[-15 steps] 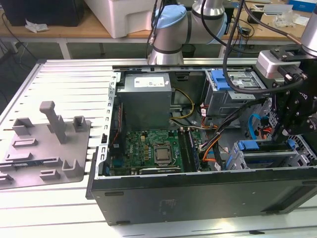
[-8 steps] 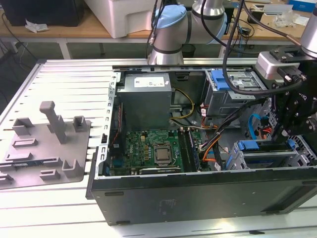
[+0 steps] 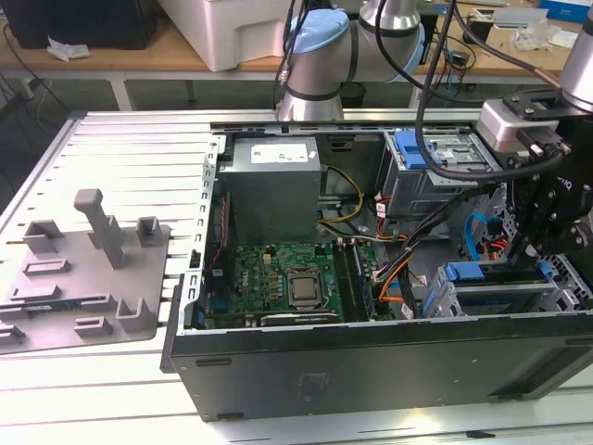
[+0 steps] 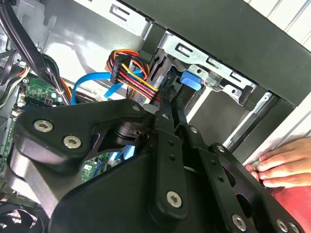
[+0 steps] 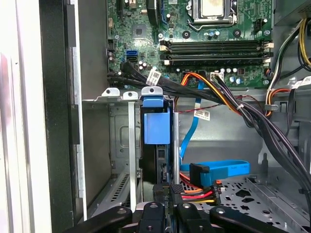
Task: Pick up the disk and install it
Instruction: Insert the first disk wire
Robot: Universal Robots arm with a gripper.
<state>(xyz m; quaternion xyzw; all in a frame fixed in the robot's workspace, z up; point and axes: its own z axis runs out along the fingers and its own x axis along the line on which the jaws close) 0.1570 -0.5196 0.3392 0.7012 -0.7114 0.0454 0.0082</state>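
Note:
The disk stands on edge in the metal drive cage (image 5: 119,145) at the front corner of the open computer case; its blue carrier tab (image 5: 156,127) shows at the far end and its dark body (image 5: 154,167) runs toward me. My gripper (image 5: 165,189) reaches down onto the near end of the disk with its fingers close together on the disk's edge. In the second wrist view the black fingers (image 4: 167,121) run up to the blue carrier (image 4: 190,80) in the cage. In the exterior view my gripper (image 3: 547,246) hangs over the cage (image 3: 445,301) at the case's lower right.
Orange, yellow and black cable bundles (image 5: 214,97) and a blue data cable (image 5: 221,170) lie close beside the cage. The motherboard (image 3: 287,283) and grey power-supply box (image 3: 273,185) fill the case's middle. A person's hand (image 4: 282,162) rests on the table beside the case. A grey fixture tray (image 3: 83,278) lies at the exterior view's left.

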